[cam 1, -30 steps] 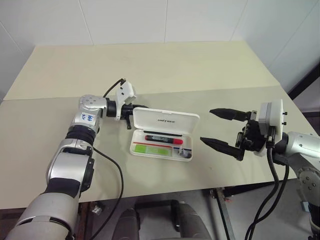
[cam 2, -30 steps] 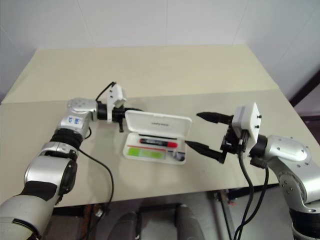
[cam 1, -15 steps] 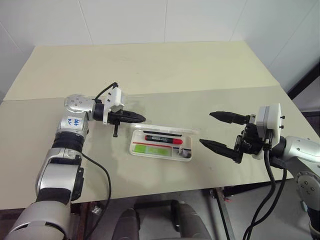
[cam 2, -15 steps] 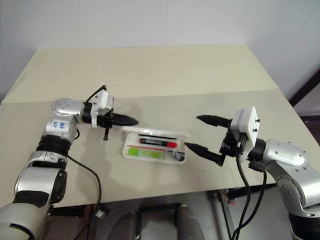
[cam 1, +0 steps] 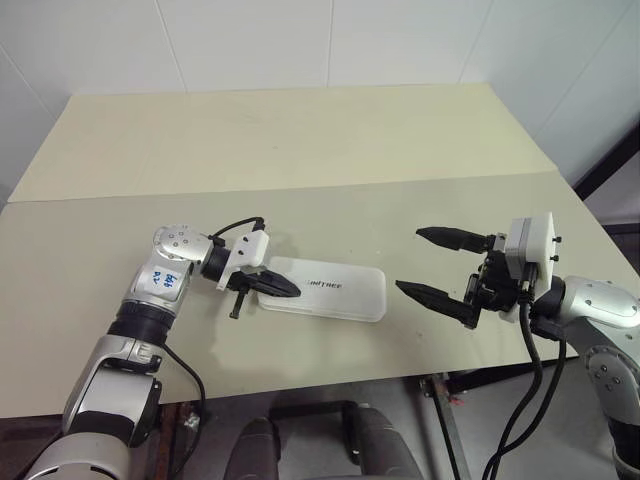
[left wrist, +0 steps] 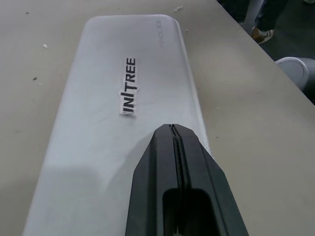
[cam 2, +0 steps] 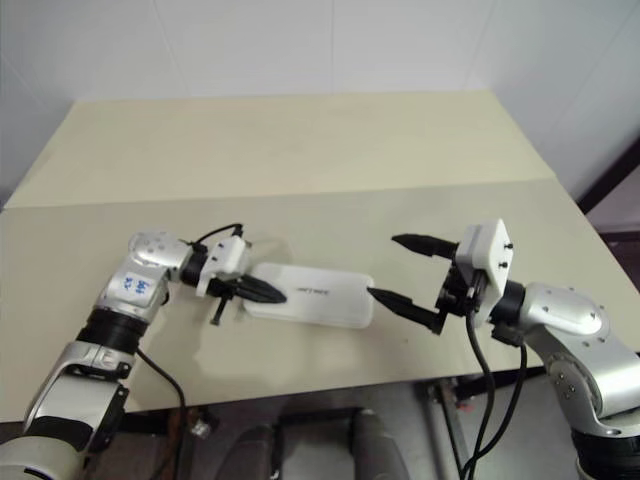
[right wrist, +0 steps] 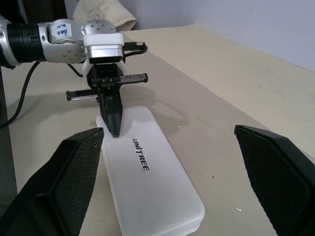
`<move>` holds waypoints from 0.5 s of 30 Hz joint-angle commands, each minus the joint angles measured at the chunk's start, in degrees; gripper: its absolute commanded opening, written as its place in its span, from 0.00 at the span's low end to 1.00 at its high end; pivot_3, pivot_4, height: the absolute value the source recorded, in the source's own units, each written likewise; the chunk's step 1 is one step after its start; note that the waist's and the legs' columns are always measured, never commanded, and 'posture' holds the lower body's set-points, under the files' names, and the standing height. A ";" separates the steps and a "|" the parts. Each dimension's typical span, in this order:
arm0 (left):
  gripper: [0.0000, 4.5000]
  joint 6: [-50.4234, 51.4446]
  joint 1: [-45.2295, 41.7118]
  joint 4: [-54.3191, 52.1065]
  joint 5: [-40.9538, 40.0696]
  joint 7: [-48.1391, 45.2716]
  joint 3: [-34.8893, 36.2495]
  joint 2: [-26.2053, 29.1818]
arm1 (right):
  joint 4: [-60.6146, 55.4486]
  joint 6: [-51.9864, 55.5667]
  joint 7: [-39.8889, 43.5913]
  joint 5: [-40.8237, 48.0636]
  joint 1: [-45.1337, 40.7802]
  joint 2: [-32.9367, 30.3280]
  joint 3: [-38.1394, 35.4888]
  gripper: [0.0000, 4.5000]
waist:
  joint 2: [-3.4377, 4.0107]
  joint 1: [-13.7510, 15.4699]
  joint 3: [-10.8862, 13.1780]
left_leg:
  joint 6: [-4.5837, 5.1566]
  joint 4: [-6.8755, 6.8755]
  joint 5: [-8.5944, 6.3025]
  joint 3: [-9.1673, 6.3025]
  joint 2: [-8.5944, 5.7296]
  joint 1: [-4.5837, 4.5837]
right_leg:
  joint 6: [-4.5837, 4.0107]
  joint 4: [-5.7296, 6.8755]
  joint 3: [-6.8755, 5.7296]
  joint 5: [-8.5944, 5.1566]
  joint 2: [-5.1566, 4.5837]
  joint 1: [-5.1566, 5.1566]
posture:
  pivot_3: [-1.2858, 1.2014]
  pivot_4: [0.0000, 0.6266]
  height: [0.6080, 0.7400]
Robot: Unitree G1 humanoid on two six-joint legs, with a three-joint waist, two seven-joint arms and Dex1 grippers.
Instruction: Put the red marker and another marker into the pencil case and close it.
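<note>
It looked like a robotics lab or test room. A plain beige desk [cam 1: 330, 130], made of two tops pushed together, stood against bare white panelled walls [cam 1: 330, 40]. Black cables [cam 1: 530, 380] hung loose below the desk's front edge, and a grey floor [cam 1: 400, 440] lay beneath.

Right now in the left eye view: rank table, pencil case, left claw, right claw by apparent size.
1. Table, largest by far.
2. Pencil case, closed, lid down.
3. Right claw, fingers wide open.
4. Left claw, shut, tip over the case's end.
The claws are likely the same build; the right one's open spread makes it look bigger.
</note>
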 commanded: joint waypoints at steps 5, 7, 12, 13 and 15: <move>0.00 2.20 1.60 -0.16 4.22 5.79 -2.93 0.65 | -2.62 -0.94 -1.16 0.19 0.70 0.43 -0.80 1.00 | 0.08 -0.30 -0.08 | -0.02 -0.17 -0.02 0.00 0.02 0.91 | -0.37 -0.46 -0.01 -0.14 0.00 1.01 | 0.52 0.24 1.00; 0.00 3.45 1.14 -0.94 1.73 5.93 -1.64 -0.11 | -2.45 -1.04 -1.08 0.18 0.74 0.40 -0.76 1.00 | 0.10 -0.51 -0.09 | -0.01 -0.21 -0.02 -0.05 0.02 0.99 | -0.39 -0.93 -0.02 0.18 0.02 1.20 | 0.52 0.24 1.00; 0.00 8.32 -1.88 -4.28 -6.56 7.34 6.09 -0.14 | -0.12 -1.45 0.74 -0.28 -1.14 -0.29 0.08 1.00 | 0.10 -1.65 -0.08 | -0.01 -0.25 -0.02 -0.13 0.09 0.91 | -0.42 -2.14 -0.08 0.75 0.03 1.67 | 0.52 0.24 1.00; 0.04 9.40 -1.88 -5.36 -7.63 7.08 7.08 0.74 | 0.51 -1.59 1.18 -0.43 -1.59 -0.43 0.16 1.00 | 0.09 -1.76 -0.08 | 0.00 -0.25 -0.03 -0.10 0.09 0.80 | -0.41 -2.17 -0.08 0.76 0.00 1.61 | 0.52 0.24 1.00; 0.14 10.52 -1.32 -7.24 -9.44 6.67 9.14 2.50 | 1.95 -1.94 2.34 -0.87 -2.41 -0.70 0.31 1.00 | 0.10 -1.82 -0.08 | 0.18 -0.26 -0.19 0.02 0.09 0.70 | -0.30 -2.06 -0.06 0.70 -0.03 1.43 | 0.52 0.24 1.00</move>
